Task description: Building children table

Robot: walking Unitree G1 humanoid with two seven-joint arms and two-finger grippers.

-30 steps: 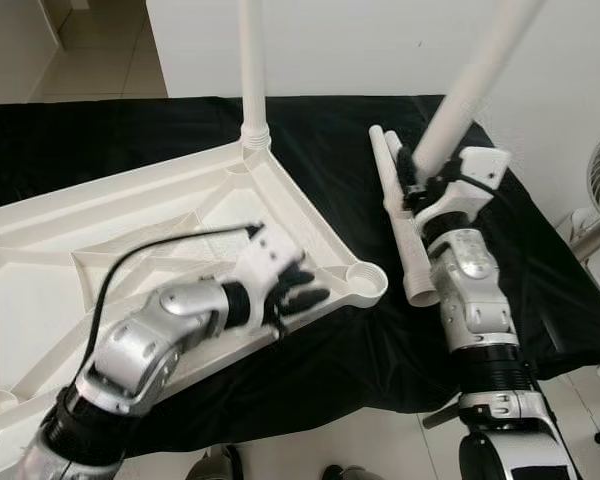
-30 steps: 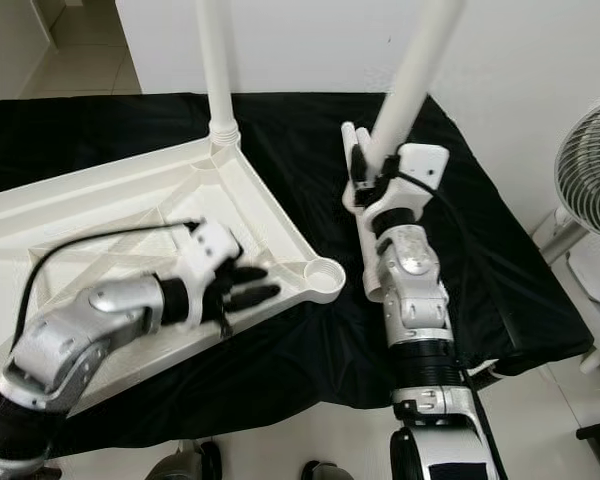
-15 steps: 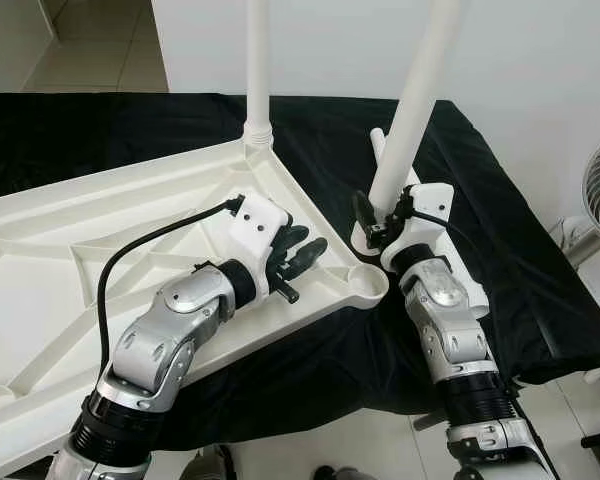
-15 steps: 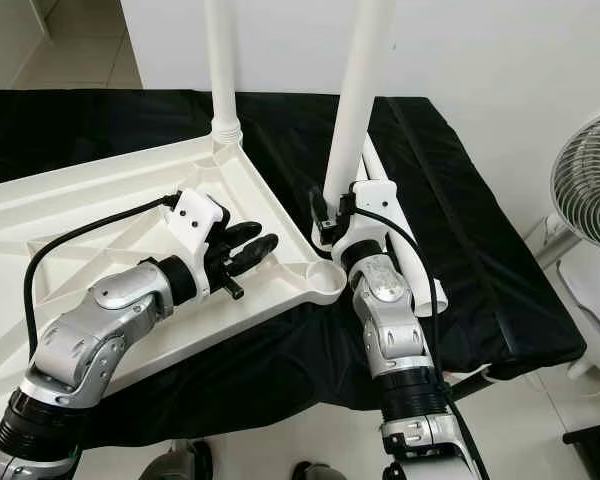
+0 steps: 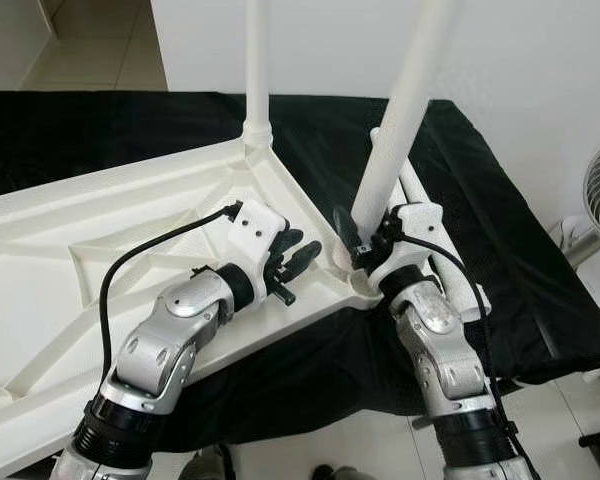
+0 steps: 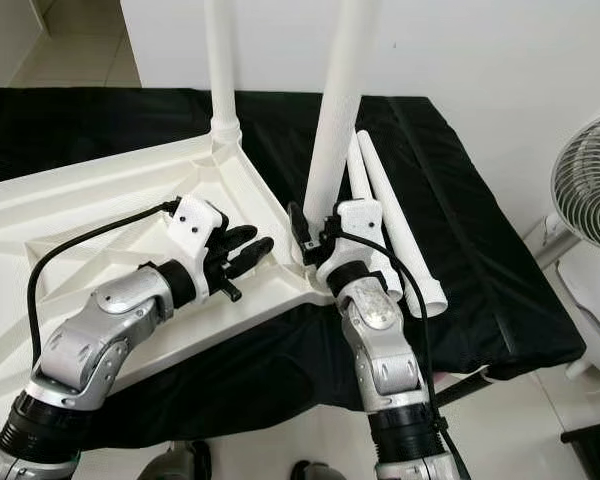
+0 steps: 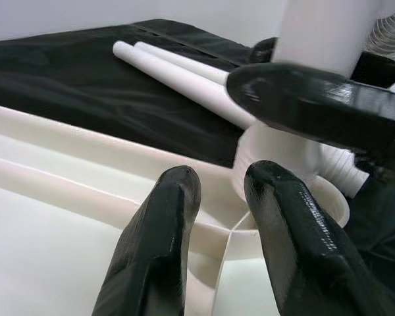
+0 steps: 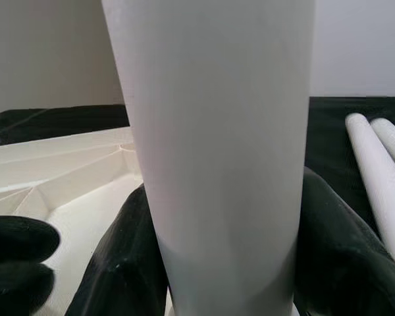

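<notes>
White plastic tabletop (image 5: 130, 240) lies upside down on the black-draped counter (image 5: 460, 130), left of centre. Right hand (image 5: 365, 245) is clenched on a leg (image 5: 395, 120) at the near corner socket; left hand (image 5: 292, 258) rests released beside it. 2 spare legs (image 6: 380, 200) lie right; 1 leg (image 5: 257, 70) stands behind, a fan (image 6: 590, 180) at far right.

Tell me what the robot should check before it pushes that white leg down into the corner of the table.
1. Right gripper clamped on the white plastic leg tube: ok.
2. Leg tube's lower end over the round corner socket of the upturned white plastic tabletop: not yet, just beside it.
3. Leg tube fully seated: not yet.
4. Left gripper steadying the tabletop by the socket: cannot tell, fingers look apart.
5. Two spare white tubes lying clear on the black cloth: ok.
</notes>
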